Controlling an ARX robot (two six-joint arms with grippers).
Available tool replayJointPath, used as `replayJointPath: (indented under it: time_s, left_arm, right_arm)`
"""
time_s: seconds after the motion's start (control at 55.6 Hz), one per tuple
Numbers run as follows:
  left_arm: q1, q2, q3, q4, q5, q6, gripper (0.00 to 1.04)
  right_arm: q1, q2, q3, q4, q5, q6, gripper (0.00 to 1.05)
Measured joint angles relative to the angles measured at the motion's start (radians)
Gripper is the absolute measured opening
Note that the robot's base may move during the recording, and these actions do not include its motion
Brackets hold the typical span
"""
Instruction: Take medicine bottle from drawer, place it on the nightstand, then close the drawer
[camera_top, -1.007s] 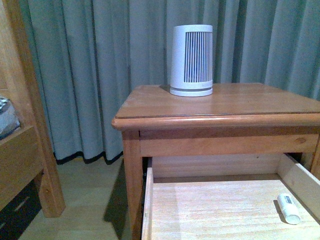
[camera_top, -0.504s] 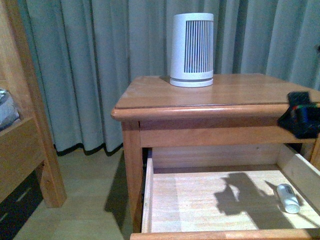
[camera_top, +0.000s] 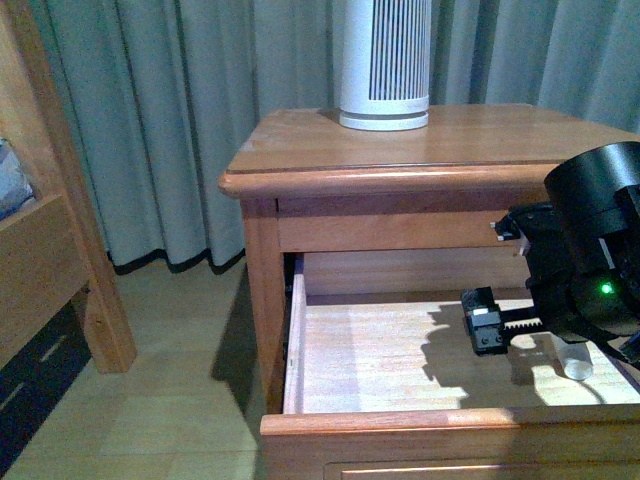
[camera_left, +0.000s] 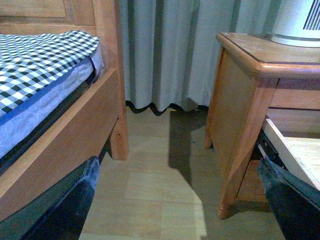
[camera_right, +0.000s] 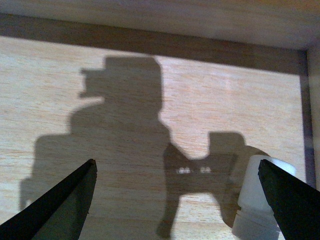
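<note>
The nightstand (camera_top: 400, 150) stands ahead with its drawer (camera_top: 400, 424) pulled out, showing a pale wood floor. The medicine bottle (camera_top: 576, 359) lies on its side in the drawer's right part, mostly hidden by my right arm. My right gripper (camera_top: 545, 335) is open and low inside the drawer. In the right wrist view the bottle (camera_right: 257, 205) lies just inside one finger (camera_right: 290, 200), and the gripper (camera_right: 175, 210) holds nothing. My left gripper (camera_left: 182, 210) is open and empty over the floor beside the nightstand (camera_left: 240, 100). It does not show in the front view.
A tall white slatted appliance (camera_top: 385, 60) stands at the back of the nightstand top. A lighter wooden bed frame (camera_top: 50, 250) with a checked cover (camera_left: 40, 60) is to the left. Grey curtains (camera_top: 180, 120) hang behind. The drawer's right wall (camera_right: 311, 115) is close to the bottle.
My right arm has come in from the right and dropped into the open drawer, over the bottle. The front view has shifted, so the drawer's front rim now shows.
</note>
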Motion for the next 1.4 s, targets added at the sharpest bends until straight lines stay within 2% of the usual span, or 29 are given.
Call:
replayJointPath:
  time_s: [0.18,0.594,0.917,1.043,1.133,1.313,1.403]
  left_arm:
    - [0.000,0.000,0.000,0.000,0.000,0.000,0.98]
    - [0.000,0.000,0.000,0.000,0.000,0.000,0.98]
    - [0.000,0.000,0.000,0.000,0.000,0.000,0.98]
    - [0.000,0.000,0.000,0.000,0.000,0.000,0.98]
    - [0.000,0.000,0.000,0.000,0.000,0.000,0.98]
    - [0.000,0.000,0.000,0.000,0.000,0.000,0.98]
    - [0.000,0.000,0.000,0.000,0.000,0.000,0.98]
  right_arm:
    - [0.009,-0.010,-0.030,0.096,0.044,0.018,0.98]
    - [-0.005,0.019,-0.040,0.024,0.060,0.122,0.98]
    - [-0.005,0.080,-0.015,0.008,0.081,0.129,0.97]
    - [0.001,0.089,-0.003,0.002,0.113,0.127,0.78]
    - [0.007,0.091,-0.004,0.010,0.112,0.126,0.61]
    - [0.016,0.092,-0.021,0.031,0.110,0.122,0.34]
    - [0.020,0.086,-0.039,0.048,0.104,0.122,0.30]
